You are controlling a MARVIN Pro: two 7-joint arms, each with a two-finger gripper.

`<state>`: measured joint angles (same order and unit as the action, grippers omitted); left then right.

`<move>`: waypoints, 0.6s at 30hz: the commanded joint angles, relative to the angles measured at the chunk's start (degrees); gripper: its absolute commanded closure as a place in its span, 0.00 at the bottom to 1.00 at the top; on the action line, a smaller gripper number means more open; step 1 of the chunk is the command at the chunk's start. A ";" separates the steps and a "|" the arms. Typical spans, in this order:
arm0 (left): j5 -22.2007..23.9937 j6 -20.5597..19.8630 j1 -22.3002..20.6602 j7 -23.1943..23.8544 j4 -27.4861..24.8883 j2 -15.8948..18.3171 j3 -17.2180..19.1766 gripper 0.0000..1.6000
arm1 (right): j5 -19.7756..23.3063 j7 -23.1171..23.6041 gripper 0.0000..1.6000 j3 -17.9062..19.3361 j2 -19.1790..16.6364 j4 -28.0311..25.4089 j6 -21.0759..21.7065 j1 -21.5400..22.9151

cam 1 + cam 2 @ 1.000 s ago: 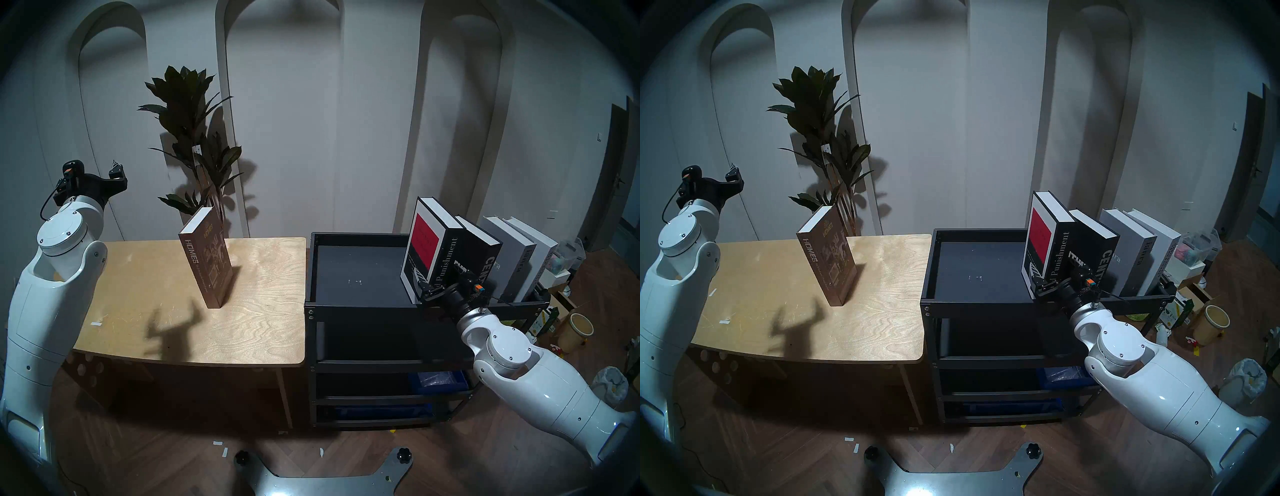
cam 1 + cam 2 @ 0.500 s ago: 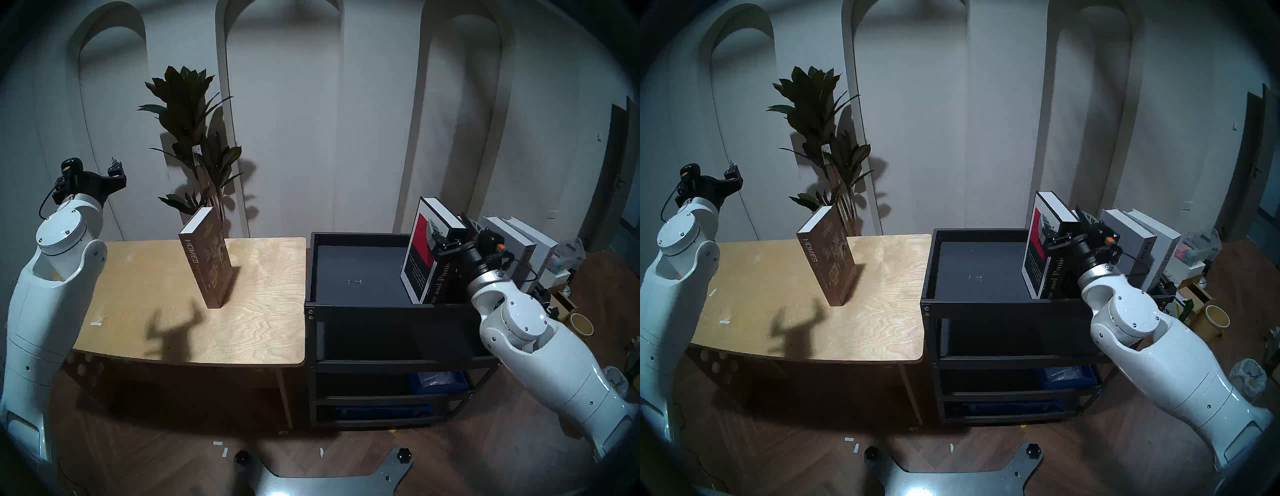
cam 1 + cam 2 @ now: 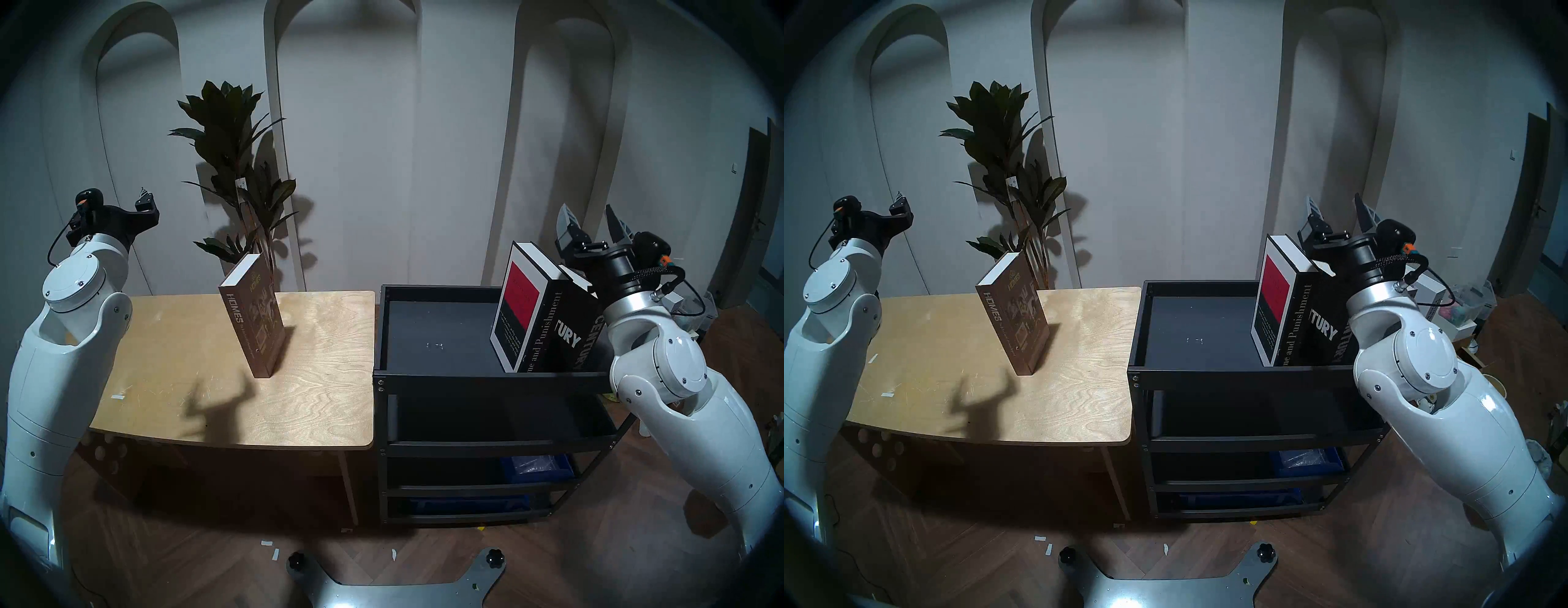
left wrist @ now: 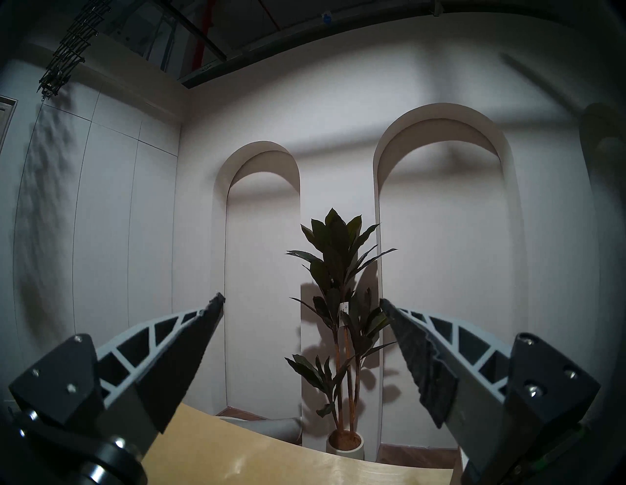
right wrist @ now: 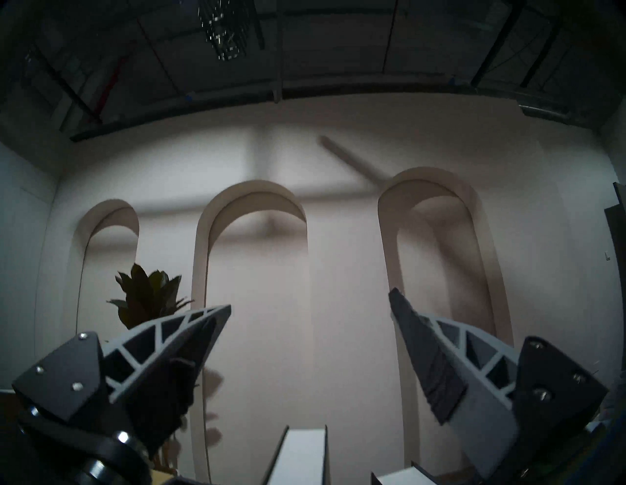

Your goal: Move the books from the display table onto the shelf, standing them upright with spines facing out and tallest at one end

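The brown "HOMES" book (image 3: 254, 322) stands upright on the plywood display table (image 3: 318, 403), spine toward me. On the black shelf's top tray (image 3: 466, 375), "Crime and Punishment" (image 3: 530, 314) and "CENTURY" (image 3: 577, 335) stand leaning right, spines out. The grey and white books are hidden behind my right arm. My right gripper (image 3: 587, 212) is open and empty, pointing up, above and behind those two books; the right wrist view (image 5: 310, 299) shows wall between its fingers and the book tops at the bottom. My left gripper (image 4: 301, 299) is open and empty, raised at the table's far left (image 3: 127, 208).
A tall potted plant (image 3: 242, 170) stands behind the table near "HOMES". Blue bins (image 3: 534, 467) sit on the shelf's lower tiers. Boxes and clutter (image 3: 1463, 305) lie on the floor right of the shelf. My base plate (image 3: 394, 586) is at the front.
My right gripper rose from the foot of "Crime and Punishment", past its top, to above and right of the books. The books stayed put. The left arm barely moved.
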<state>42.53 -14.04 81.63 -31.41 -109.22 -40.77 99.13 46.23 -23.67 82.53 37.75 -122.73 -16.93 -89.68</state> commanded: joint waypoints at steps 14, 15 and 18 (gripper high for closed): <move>-3.83 1.23 9.37 -0.51 3.99 2.80 7.05 0.00 | -5.07 -0.71 0.00 -16.04 7.83 -16.87 -2.50 -0.15; -4.09 1.64 10.21 -0.28 3.58 2.83 7.60 0.00 | -5.79 -0.89 0.00 -16.80 7.84 -17.23 -2.27 -0.44; -3.37 2.94 12.22 0.78 1.91 1.81 9.69 0.00 | -7.96 -2.69 0.00 -18.67 7.89 -17.27 -1.56 -1.94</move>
<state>39.49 -13.65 89.42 -32.26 -104.42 -39.11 104.12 42.36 -23.74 67.61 43.80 -136.87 -19.43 -89.41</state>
